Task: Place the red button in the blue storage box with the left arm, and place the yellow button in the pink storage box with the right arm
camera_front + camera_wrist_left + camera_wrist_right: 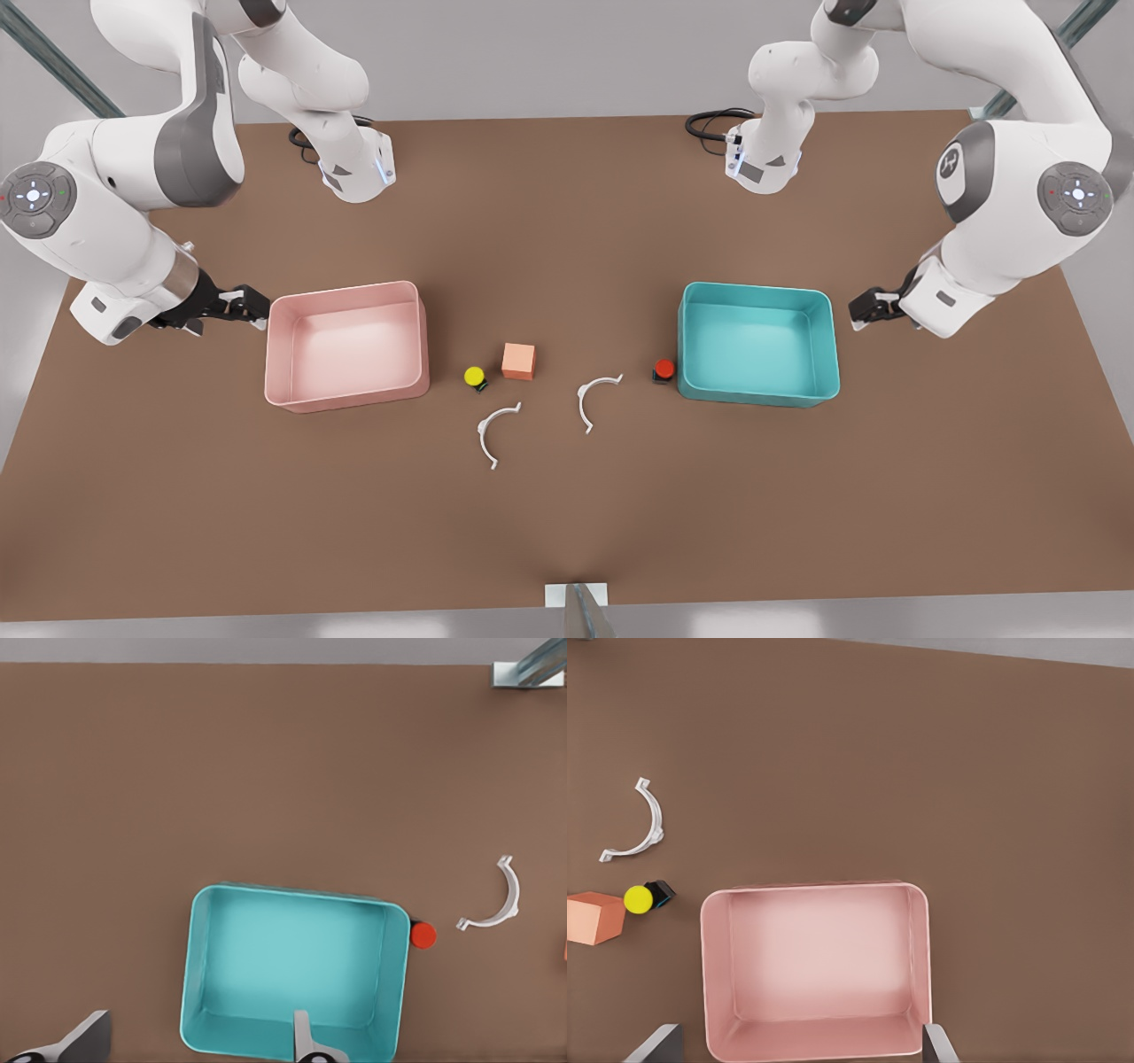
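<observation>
brown table, grey wall; left gripper and right gripper jaws open

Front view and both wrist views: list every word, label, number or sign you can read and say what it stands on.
No words or numbers can be read.
Round emblem on the grey arm joint: a logo, too small to read.
Round button pads on the arm elbows: small marks, not legible.
Pink box, blue box, red button, yellow button: no markings visible.
</observation>
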Action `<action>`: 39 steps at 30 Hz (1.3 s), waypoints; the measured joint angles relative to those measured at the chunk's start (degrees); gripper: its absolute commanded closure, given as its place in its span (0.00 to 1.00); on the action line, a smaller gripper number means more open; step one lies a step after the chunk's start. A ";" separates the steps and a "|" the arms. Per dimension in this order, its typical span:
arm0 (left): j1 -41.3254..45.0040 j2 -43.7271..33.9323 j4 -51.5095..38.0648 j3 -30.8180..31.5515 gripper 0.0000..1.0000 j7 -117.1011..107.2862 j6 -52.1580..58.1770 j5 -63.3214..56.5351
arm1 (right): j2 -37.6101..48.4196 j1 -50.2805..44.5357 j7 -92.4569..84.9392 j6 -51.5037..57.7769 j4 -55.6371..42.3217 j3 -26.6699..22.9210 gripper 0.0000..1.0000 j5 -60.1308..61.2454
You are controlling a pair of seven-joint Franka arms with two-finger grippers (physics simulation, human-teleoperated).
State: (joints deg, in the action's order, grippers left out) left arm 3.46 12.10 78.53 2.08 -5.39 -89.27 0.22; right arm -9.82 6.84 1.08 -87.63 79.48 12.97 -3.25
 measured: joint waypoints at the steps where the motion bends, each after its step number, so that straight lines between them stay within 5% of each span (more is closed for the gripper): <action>1: -0.34 0.89 -0.02 1.11 0.00 0.19 -0.05 -0.01 | 0.00 0.00 0.04 -0.07 0.00 0.02 0.00 -0.02; 6: 12.80 13.74 -0.67 6.85 0.00 4.46 -6.56 0.21 | -2.64 -3.01 0.40 -1.52 -0.18 0.47 0.00 -0.46; 14: 16.68 19.77 6.05 7.07 0.00 24.21 -21.69 -1.99 | -16.22 -21.53 5.13 -15.20 5.34 0.57 0.00 -1.61; 28: 17.96 19.63 23.80 7.09 0.00 50.31 -41.67 -2.89 | -20.80 -21.44 6.29 -37.09 15.42 2.25 0.00 -8.29; 32: 18.06 20.26 25.75 7.06 0.00 54.94 -44.33 -2.99 | -18.38 -17.84 2.98 -39.06 21.07 6.63 0.00 -8.91; 39: 17.78 22.35 26.06 7.05 0.00 60.96 -46.26 -3.14 | -22.58 -16.68 -2.73 -46.46 23.50 7.30 0.00 -9.24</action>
State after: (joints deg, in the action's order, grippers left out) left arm 21.24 34.45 104.59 9.14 55.57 -135.53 -2.92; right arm -32.40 -9.84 -1.65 -134.09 102.98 20.27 -12.50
